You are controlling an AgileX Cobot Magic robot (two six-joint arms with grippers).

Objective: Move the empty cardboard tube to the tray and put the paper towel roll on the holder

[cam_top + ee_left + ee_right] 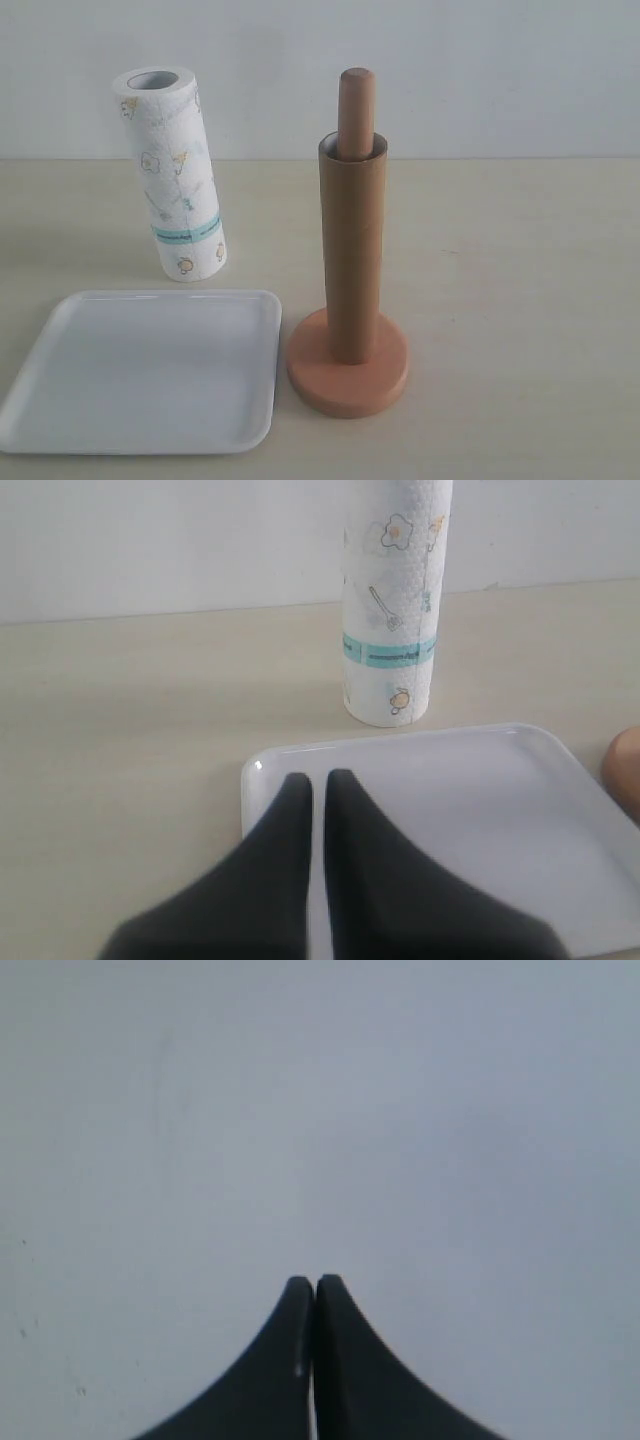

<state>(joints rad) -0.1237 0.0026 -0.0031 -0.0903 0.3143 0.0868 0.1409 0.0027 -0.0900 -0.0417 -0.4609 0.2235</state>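
Empty cardboard tube (352,250): is standing sleeved over the pole (356,105) of the wooden holder (348,385), whose rounded tip is poking out above the tube's rim.
Tube handling: is probably weighing little and crushing easily; a gentle pinch on the wall near the upper rim, then a straight lift, is looking safest.
Paper towel roll (172,180): is standing on the tabletop (520,280) just behind the tray (60,340); soft, bulky, likely best taken by its core wall.
Left claw (319,785): is hovering just short of the tray, nearly closed, carrying nothing.
Right claw (315,1285): is pressing closed, empty.
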